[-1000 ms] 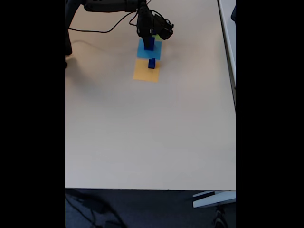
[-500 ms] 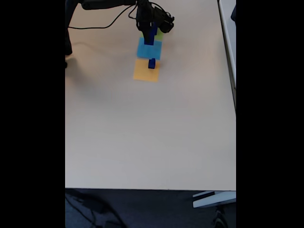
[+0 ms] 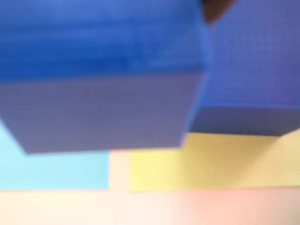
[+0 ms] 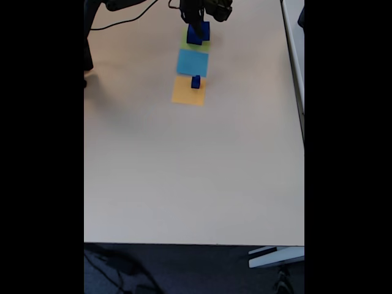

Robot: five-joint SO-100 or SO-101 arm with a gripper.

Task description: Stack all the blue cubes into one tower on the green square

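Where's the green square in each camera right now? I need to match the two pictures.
Wrist view: the green square lies bottom right, under the blue cubes.
Fixed view: the green square sits top centre, mostly covered by the blue cubes.
Shared landmark: the light-blue square right beside it.

we see a black jointed plastic robot arm (image 4: 131,5) with a thin black cable (image 4: 119,23) trailing from it.
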